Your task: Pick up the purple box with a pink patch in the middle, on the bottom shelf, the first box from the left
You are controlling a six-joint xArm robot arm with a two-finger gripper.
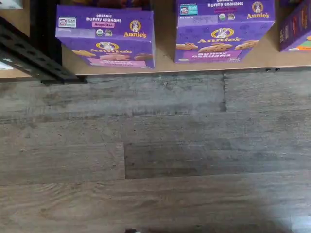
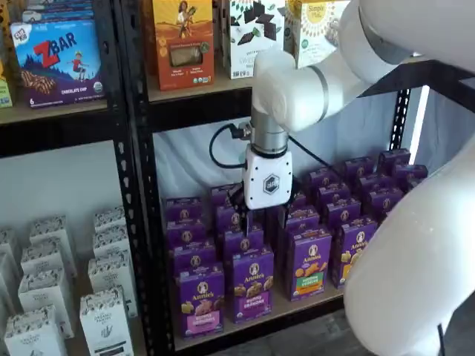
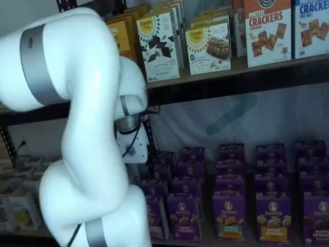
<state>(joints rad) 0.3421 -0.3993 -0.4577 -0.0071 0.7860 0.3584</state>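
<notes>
Purple box (image 2: pixel 200 300) with the pink patch (image 2: pixel 199 321) across its lower front stands upright at the lower centre-left of a shelf view, at the front left end of the bottom shelf (image 2: pixel 297 305), just beside the black rack upright (image 2: pixel 141 222). A round white logo sits near its top and biscuit pictures above the patch. In the wrist view the same box (image 1: pixel 106 36) shows its top and front face, with the shelf's tan front edge (image 1: pixel 165 65) just before it and bare grey wood-look floor (image 1: pixel 155 150) beyond.

Open air lies before the box's front; a narrow strip of board separates it from the upright. To its right a second purple box with a magenta label (image 2: pixel 251 285) stands near it with a gap between, then one with a green label (image 2: pixel 310 263). More purple boxes rise in rows behind.

Above those rows hangs the white gripper (image 2: pixel 243 216); its black fingers are barely seen against the boxes, so I cannot tell how the claw stands. In a shelf view (image 3: pixel 131 149) the arm hides most of it.
</notes>
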